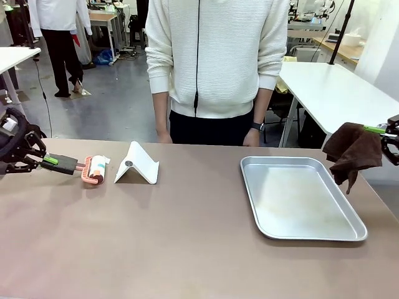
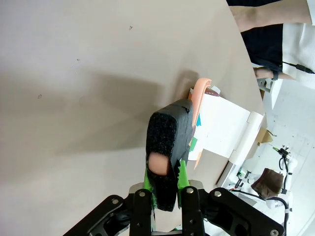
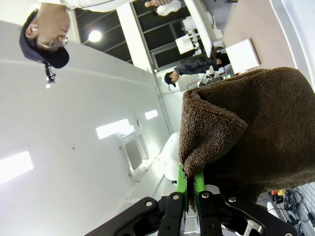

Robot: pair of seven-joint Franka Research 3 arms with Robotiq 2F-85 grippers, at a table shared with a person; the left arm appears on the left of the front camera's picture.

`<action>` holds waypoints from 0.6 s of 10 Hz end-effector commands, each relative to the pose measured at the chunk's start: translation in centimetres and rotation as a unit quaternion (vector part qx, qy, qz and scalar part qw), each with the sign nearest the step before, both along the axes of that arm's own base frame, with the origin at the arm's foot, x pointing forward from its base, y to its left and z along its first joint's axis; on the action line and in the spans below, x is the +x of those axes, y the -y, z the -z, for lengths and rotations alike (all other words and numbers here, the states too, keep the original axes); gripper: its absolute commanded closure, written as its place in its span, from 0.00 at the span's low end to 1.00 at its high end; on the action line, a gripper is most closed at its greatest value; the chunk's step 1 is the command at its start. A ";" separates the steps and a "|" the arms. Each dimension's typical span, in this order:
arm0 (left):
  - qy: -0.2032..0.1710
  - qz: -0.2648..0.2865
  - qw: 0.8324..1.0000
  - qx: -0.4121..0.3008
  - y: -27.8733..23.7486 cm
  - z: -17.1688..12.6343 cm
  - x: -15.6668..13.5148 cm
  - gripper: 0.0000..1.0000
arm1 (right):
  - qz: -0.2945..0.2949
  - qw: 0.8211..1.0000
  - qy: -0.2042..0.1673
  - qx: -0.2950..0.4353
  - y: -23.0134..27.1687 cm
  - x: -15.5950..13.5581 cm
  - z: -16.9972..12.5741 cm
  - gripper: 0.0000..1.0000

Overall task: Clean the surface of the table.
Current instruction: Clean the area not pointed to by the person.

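The brownish table (image 1: 187, 249) spreads across the front view. At its left edge my left gripper (image 1: 50, 161) is shut on the black handle of a lint roller (image 1: 93, 169), whose pink frame and white roll rest on the tabletop. The left wrist view shows the handle (image 2: 167, 147) clamped between the green pads of that gripper (image 2: 166, 179). Off the right edge, my right gripper (image 1: 376, 130) is shut on a brown cloth (image 1: 353, 151) that hangs above the table's corner. In the right wrist view the cloth (image 3: 246, 132) bunches out of that gripper (image 3: 191, 184).
A white folded stand (image 1: 137, 165) sits just right of the roller. A silver metal tray (image 1: 299, 196) lies on the right half of the table. A person in a white sweater (image 1: 215, 62) stands at the far edge with both hands down. A white table (image 1: 336, 93) stands behind.
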State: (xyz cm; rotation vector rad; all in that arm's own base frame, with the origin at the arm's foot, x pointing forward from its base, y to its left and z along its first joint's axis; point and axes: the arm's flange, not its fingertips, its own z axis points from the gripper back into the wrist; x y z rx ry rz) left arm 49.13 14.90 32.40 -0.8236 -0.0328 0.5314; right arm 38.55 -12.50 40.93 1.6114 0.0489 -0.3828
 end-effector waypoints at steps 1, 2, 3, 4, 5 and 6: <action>0.030 -0.003 1.000 -0.005 -1.0 0.7 -0.1 0.79 | -0.005 1.000 0.004 0.003 0.1 -0.4 -0.5 0.94; 0.070 0.013 0.997 -0.036 -1.4 -0.5 -0.9 0.79 | -0.005 1.000 0.004 0.003 0.1 -0.4 -0.5 0.94; 0.123 0.031 0.989 -0.080 -2.1 -1.9 -2.0 0.79 | -0.005 1.000 0.004 0.003 0.1 -0.4 -0.5 0.94; 0.154 0.040 0.981 -0.107 -2.7 -2.9 -3.0 0.79 | -0.005 1.000 0.004 0.003 0.1 -0.4 -0.5 0.94; 0.178 0.046 0.976 -0.118 -3.3 -3.7 -4.1 0.79 | -0.005 1.000 0.004 0.003 0.1 -0.4 -0.5 0.94; 0.200 0.055 0.969 -0.132 -4.0 -4.4 -5.4 0.79 | -0.005 1.000 0.004 0.003 0.1 -0.4 -0.5 0.94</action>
